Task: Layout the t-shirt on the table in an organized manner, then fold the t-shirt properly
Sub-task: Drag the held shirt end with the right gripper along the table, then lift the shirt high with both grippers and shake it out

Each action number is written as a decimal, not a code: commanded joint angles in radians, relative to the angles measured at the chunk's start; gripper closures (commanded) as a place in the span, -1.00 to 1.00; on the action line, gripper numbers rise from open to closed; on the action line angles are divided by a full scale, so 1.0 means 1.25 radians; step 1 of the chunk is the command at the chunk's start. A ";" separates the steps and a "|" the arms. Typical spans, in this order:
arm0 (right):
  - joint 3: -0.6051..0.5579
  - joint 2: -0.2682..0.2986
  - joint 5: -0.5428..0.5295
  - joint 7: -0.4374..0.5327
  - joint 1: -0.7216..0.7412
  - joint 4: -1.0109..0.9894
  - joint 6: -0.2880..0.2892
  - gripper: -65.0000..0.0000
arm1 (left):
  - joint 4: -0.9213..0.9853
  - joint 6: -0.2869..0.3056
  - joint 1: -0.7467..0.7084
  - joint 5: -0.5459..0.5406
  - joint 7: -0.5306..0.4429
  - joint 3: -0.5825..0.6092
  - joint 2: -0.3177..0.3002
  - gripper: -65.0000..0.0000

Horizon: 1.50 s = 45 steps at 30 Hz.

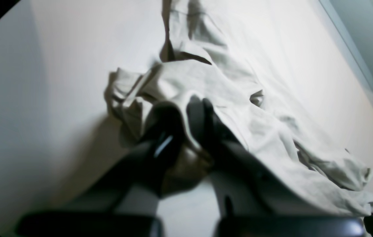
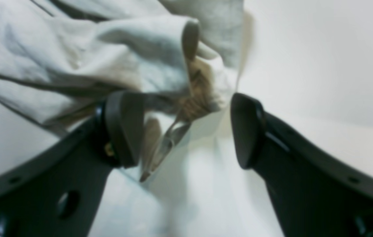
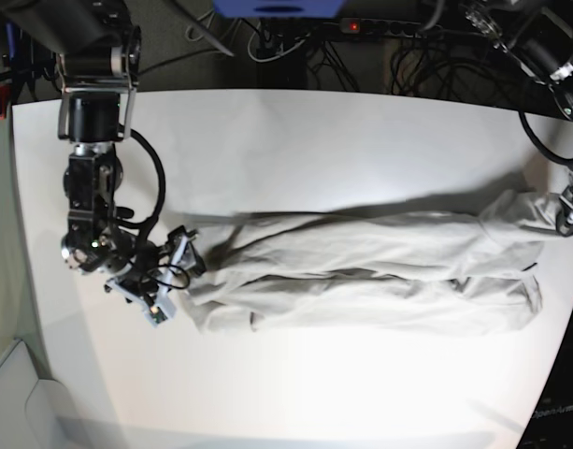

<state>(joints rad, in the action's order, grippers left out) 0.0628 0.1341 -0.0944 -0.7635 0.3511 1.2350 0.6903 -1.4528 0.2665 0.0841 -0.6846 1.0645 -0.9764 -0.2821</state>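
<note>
Black fingers (image 2: 123, 128) of the right gripper (image 2: 186, 131) are spread wide at 1 end of the t-shirt (image 3: 361, 271), not yet shut. Cloth at the far end is pinched by the left gripper (image 1: 184, 115). Across the table (image 3: 295, 140), the shirt is stretched long between both grippers.

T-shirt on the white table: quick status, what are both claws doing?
Left gripper shut on grey-beige cloth t-shirt. Right gripper open at its other end. Shirt stretched long, bunched, on white table. Nothing in the way.
</note>
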 commanded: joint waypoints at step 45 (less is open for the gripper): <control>0.233 0.023 -0.021 -0.255 0.131 0.624 0.006 1.00 | -0.401 0.001 0.051 -0.247 -0.016 -0.003 -0.084 0.98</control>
<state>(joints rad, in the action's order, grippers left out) 0.3531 0.1524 -0.1162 -1.1088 0.4900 2.0003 0.6899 -1.9408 0.2726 0.1341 -0.9775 1.0813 -0.9737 -0.3588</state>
